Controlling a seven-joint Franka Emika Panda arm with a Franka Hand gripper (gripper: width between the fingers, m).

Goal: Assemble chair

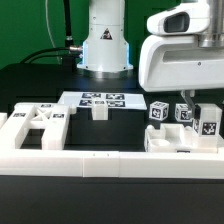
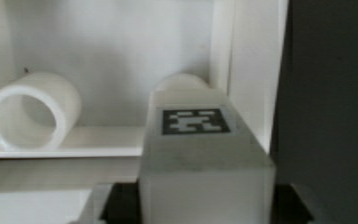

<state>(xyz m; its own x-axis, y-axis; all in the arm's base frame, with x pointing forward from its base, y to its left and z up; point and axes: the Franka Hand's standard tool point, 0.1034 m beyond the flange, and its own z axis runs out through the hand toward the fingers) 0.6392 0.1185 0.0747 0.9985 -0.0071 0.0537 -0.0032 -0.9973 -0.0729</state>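
Note:
The chair's white tagged parts lie spread over the table. A ladder-like frame part [image 1: 30, 125] lies at the exterior view's left and a short peg [image 1: 99, 111] stands mid-table. Two small tagged cubes [image 1: 160, 112] [image 1: 185, 113] stand at the right behind a walled, hollow part. My gripper [image 1: 200, 108] hangs low over the right group. In the wrist view the gripper [image 2: 197, 202] is closing on a white square post [image 2: 197, 140] with a tag on its face. A white part with a rounded end [image 2: 34, 112] lies beside it.
The marker board [image 1: 100, 98] lies flat behind the peg. The long low white border wall [image 1: 90, 166] runs along the front. The robot base [image 1: 105, 45] stands at the back, with cables to its left.

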